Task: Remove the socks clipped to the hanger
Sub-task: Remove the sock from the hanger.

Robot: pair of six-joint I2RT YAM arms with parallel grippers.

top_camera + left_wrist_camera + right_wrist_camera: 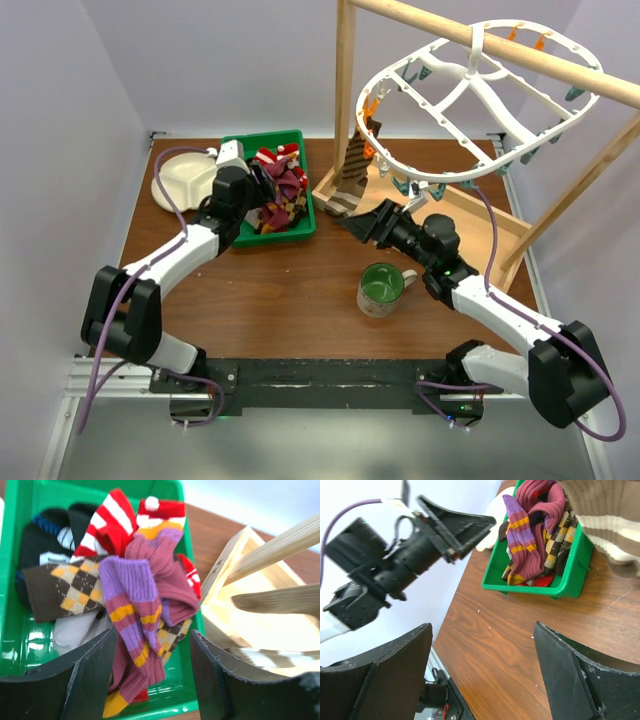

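Nearest, the right tool (368, 222) hovered with jaws wide apart and empty, facing the brown striped sock (350, 175), probably to pull it next. Behind it the left tool (151, 637), jaws also apart, hung over the green bin (308, 185), where loose socks (135, 595) lay heaped. The brown one dangled from the white hanger (470, 72) at the back.

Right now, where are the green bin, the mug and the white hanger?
green bin (262, 137), top view, its far rim.
mug (381, 286), top view, its green inside.
white hanger (476, 72), top view, the middle where its bars meet.
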